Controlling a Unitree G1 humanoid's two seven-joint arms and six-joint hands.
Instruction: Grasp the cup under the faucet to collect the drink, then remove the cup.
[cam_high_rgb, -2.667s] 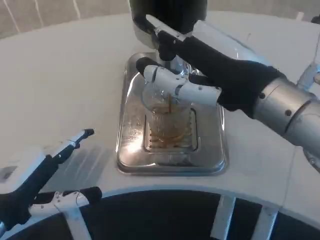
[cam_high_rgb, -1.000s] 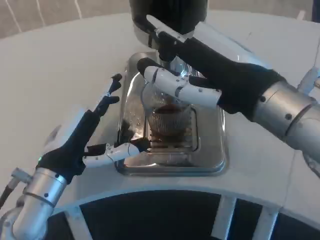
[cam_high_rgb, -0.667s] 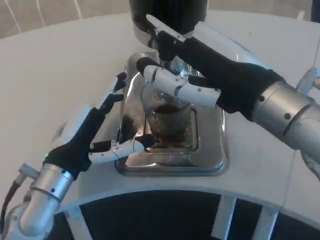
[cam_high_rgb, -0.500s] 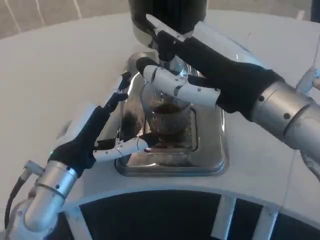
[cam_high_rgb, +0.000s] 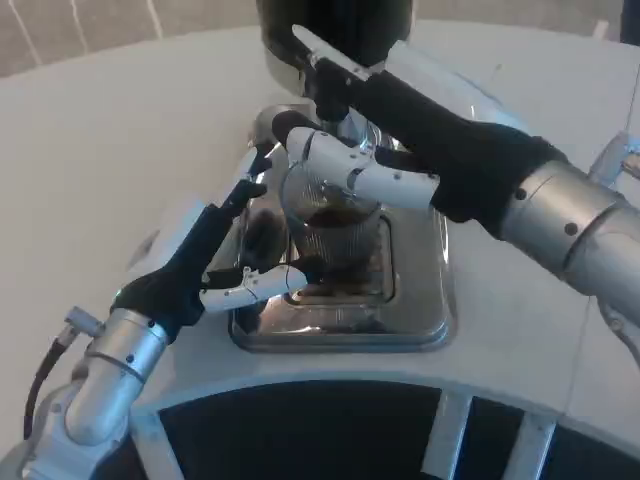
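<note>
A clear ribbed cup (cam_high_rgb: 335, 238) with dark drink in it stands on the grate of a steel drip tray (cam_high_rgb: 420, 310), under the faucet (cam_high_rgb: 332, 100) of a dark dispenser (cam_high_rgb: 335, 25). My right hand (cam_high_rgb: 400, 140) reaches in from the right, its fingers on the faucet lever and over the cup's rim. From the lower left, my left hand (cam_high_rgb: 225, 250) comes in with fingers spread around the cup's left side, one fingertip close to the cup's base. Whether it touches the cup I cannot tell.
The white table (cam_high_rgb: 120, 130) stretches left and behind the tray. A dark gap with white struts (cam_high_rgb: 440, 430) runs along the table's near edge. My right forearm (cam_high_rgb: 570, 230) crosses the right side above the table.
My left hand has risen from the near left edge and moved right up to the cup's left side. The drink in the cup has turned darker and fuller. My right hand has stayed put.
</note>
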